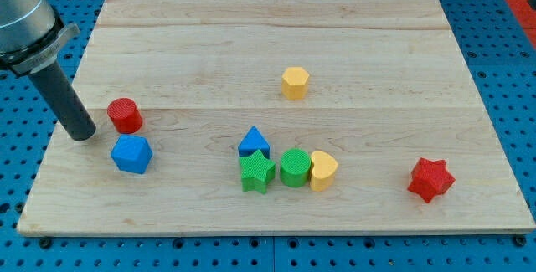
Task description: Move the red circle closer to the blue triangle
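Bench (276, 46): wooden board, carries all blocks.
Tip (84, 134): just left of the red circle, near the view's left edge.
Pincer: none fitted; plain rod, holds nothing.
Blue hexagonal block (131, 154): just below the red circle; likely snagged by a low push.
Red circle (125, 115): well apart from the blue triangle; off-centre contact risks rolling aside.
Blue triangle (254, 142): touching the green star (257, 172); overshoot risks scattering the cluster.

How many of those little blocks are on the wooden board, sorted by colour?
Red: 2, the red circle and the red star
Blue: 2, the blue triangle and the blue block
Green: 2, the green star and the green circle
Yellow: 2, the yellow hexagon and the yellow heart
Total: 8
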{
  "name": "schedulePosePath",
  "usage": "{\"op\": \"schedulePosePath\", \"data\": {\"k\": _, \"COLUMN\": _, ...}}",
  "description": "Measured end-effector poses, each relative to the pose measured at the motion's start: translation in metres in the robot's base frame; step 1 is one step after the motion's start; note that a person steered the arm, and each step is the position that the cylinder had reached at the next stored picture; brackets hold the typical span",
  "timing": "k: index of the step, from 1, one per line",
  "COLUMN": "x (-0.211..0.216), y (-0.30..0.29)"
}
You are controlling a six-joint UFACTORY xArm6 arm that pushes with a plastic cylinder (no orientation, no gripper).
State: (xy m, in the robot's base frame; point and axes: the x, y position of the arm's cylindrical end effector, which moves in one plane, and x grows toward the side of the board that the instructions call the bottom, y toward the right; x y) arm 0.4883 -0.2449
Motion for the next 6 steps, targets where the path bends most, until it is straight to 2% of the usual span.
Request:
{"op": "schedulePosePath", "data": {"k": 1, "x": -0.028, "y": 0.018}}
{"op": "schedulePosePath", "data": {"k": 2, "x": -0.042, "y": 0.099}}
{"op": "schedulePosePath", "data": {"k": 3, "x": -0.033, "y": 0.165}}
{"op": "schedulePosePath", "data": {"k": 5, "x": 0.005, "y": 0.125}}
{"op": "schedulePosePath", "data": {"k": 6, "x": 0.01, "y": 0.177}}
